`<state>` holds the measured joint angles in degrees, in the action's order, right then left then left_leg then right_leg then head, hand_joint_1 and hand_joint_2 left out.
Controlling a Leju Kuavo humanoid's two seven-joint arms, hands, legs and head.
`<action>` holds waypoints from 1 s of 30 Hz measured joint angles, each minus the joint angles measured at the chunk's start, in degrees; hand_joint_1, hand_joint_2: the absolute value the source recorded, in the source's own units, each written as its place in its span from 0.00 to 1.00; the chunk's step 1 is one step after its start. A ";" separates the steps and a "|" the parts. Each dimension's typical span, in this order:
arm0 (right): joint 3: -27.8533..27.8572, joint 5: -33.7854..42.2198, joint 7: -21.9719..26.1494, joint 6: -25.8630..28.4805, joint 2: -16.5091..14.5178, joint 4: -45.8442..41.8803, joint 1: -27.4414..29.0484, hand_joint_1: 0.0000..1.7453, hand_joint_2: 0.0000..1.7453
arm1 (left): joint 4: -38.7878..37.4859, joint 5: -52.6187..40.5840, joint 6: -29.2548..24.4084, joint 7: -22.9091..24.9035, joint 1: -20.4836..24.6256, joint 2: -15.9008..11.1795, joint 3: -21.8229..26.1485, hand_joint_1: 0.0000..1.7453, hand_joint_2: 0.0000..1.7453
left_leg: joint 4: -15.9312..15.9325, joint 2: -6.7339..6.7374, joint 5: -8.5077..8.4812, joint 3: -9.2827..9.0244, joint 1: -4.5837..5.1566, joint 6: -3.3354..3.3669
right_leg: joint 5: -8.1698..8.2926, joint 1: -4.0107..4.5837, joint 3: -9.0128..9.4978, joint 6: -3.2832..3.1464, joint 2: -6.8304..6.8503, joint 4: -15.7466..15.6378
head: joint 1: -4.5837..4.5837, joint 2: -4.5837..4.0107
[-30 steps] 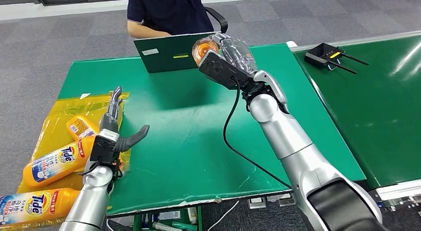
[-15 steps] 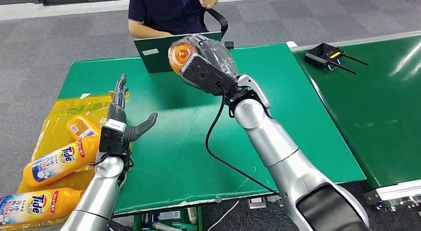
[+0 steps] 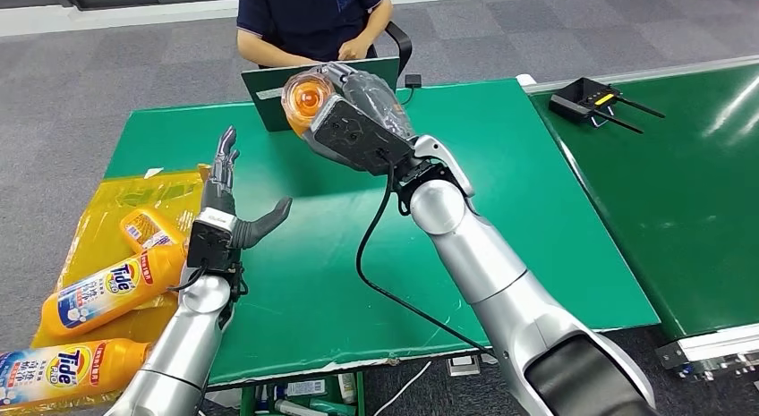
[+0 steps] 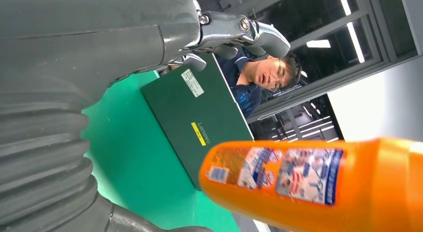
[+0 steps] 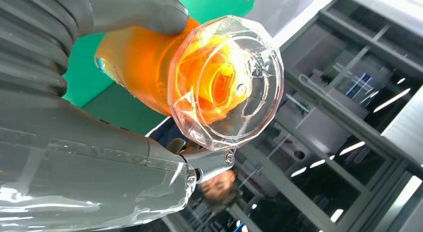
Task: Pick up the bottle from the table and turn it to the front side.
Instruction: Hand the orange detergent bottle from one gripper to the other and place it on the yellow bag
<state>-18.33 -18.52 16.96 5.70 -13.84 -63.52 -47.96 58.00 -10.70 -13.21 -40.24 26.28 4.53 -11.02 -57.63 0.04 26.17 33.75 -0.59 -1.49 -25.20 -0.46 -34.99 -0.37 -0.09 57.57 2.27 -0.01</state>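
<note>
Left wrist view alone: bottle (image 4: 319,179) label beside laptop (image 4: 199,127).

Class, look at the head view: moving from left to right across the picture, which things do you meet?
Yellow plastic sheet with orange detergent bottles → open left hand → right hand holding an orange bottle with a clear cap → black device with antennas.

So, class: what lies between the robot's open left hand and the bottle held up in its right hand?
In the head view, nothing: between the left hand and the bottle shows bare green table.
</note>
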 joint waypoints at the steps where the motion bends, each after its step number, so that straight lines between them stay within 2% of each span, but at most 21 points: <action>1: -0.15 0.12 -0.01 -0.04 -0.19 -0.01 0.00 1.00 1.00 | -0.28 0.05 0.04 0.00 0.21 0.15 -0.13 0.00 1.00 | 0.00 0.00 0.00 0.00 0.00 0.00 | 0.00 0.00 0.00 0.00 0.00 0.00 | 0.00 0.00; 30: -0.88 2.12 -0.17 0.86 -1.14 -1.99 1.50 1.00 1.00 | -7.96 1.44 0.02 0.00 5.15 4.43 -4.67 0.00 1.00 | -0.02 0.01 0.00 0.00 0.02 0.00 | 0.01 0.00 0.00 0.01 0.00 0.00 | 0.00 0.01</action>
<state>-19.21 -16.41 16.78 6.56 -14.98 -65.51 -46.46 50.04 -9.26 -13.18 -40.24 31.42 8.96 -15.68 -57.65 0.06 26.17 33.75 -0.57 -1.49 -25.19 -0.46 -34.99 -0.36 -0.09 57.57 2.27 0.00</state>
